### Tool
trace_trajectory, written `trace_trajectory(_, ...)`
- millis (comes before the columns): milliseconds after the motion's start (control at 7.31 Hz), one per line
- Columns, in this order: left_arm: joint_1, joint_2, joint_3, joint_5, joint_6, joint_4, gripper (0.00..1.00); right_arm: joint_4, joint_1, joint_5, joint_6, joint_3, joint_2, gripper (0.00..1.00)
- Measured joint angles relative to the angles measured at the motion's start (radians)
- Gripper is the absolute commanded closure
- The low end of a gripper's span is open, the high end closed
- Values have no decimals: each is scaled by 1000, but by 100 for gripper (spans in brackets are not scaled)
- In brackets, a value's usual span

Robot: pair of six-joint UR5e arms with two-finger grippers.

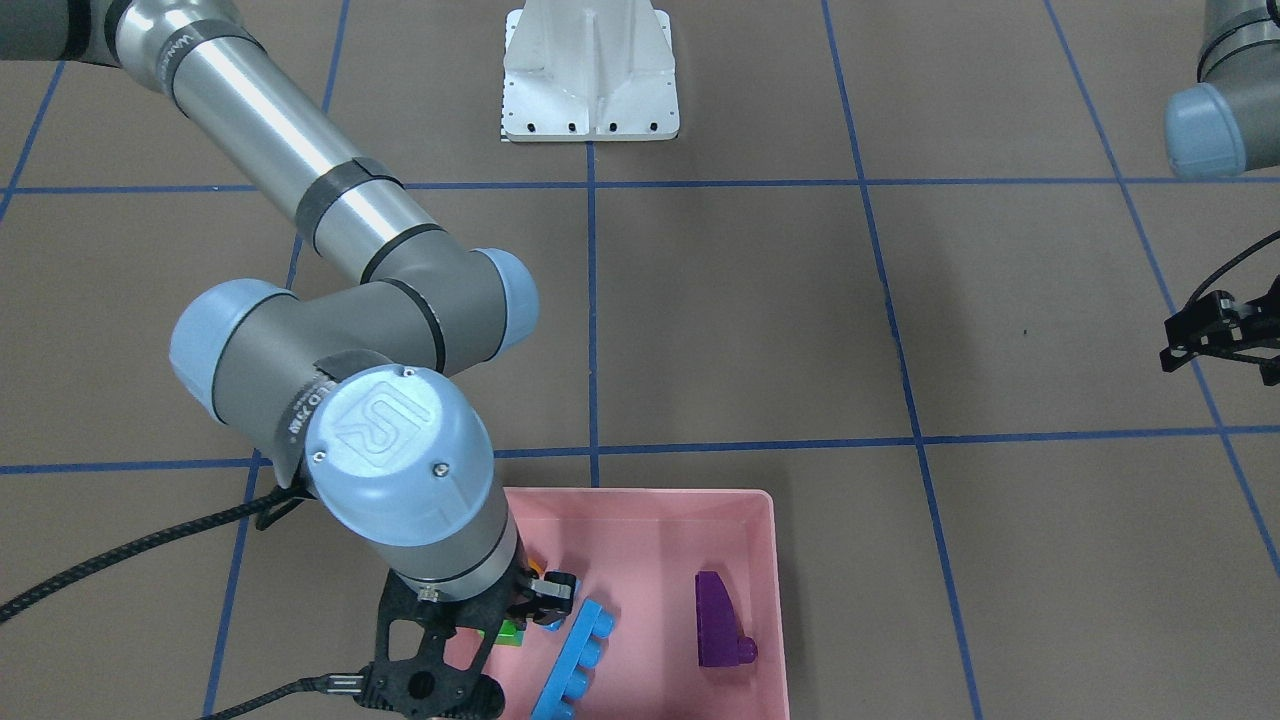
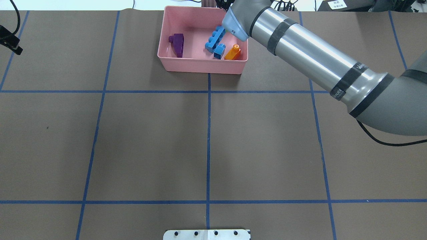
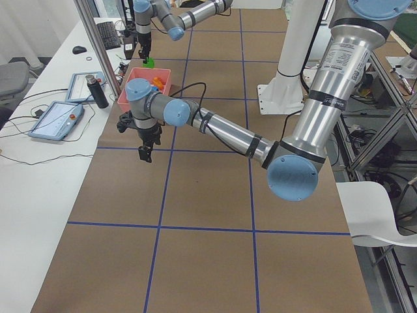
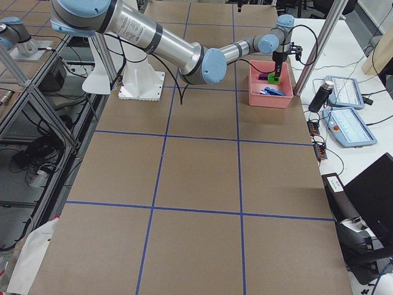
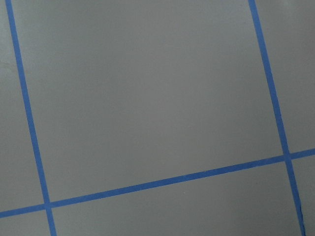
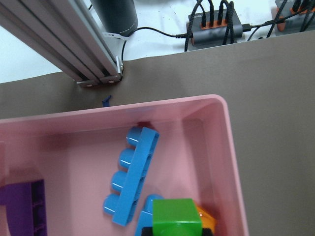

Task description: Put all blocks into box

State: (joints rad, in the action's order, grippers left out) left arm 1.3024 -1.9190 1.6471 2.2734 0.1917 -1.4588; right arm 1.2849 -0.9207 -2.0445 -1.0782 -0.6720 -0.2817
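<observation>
The pink box (image 1: 640,492) (image 2: 200,65) sits at the table's far edge from the robot. Inside lie the purple wedge (image 1: 722,622) (image 2: 178,44), the long blue brick (image 1: 575,665) (image 6: 133,182), the small blue brick (image 2: 219,51) and the orange brick (image 2: 232,52). My right gripper (image 1: 525,615) hangs over the box's corner by the orange brick, shut on the green brick (image 1: 510,632) (image 6: 176,215), which is above the floor of the box. My left gripper (image 1: 1215,335) hovers far off at the table's side, over bare table; its jaws are wide open.
A white metal base (image 1: 590,75) stands at the robot's side of the table. Just past the box are an aluminium post (image 6: 64,44), a black cylinder (image 6: 113,12) and a cable hub (image 6: 216,24). Blue tape lines grid the brown tabletop.
</observation>
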Motion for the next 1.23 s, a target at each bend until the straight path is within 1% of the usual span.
trace_trajectory(137, -1, 0, -1, 0, 0, 0, 0, -32, 22, 15, -67, 30, 19, 2)
trace_trajectory(411, -1, 7, 1, 0, 3, 2, 0, -85, 66, 75, -180, 48, 31, 1)
trace_trajectory(548, -1, 19, 9, 0, 6, 3, 0, -93, 76, 89, -200, 49, 35, 1)
trace_trajectory(821, 0, 60, 21, -5, 1, -2, 0, -95, 76, 90, -210, 44, 43, 0)
trace_trajectory(958, 5, 103, 29, -8, -6, -26, 0, -92, 64, 72, -201, 39, 41, 0)
trace_trajectory(1095, 14, 167, 34, -8, -33, -79, 0, -73, 37, 29, -176, 22, 37, 0)
trace_trajectory(1232, 32, 234, 37, -4, -86, -124, 0, -14, 5, -14, -125, -14, 28, 0)
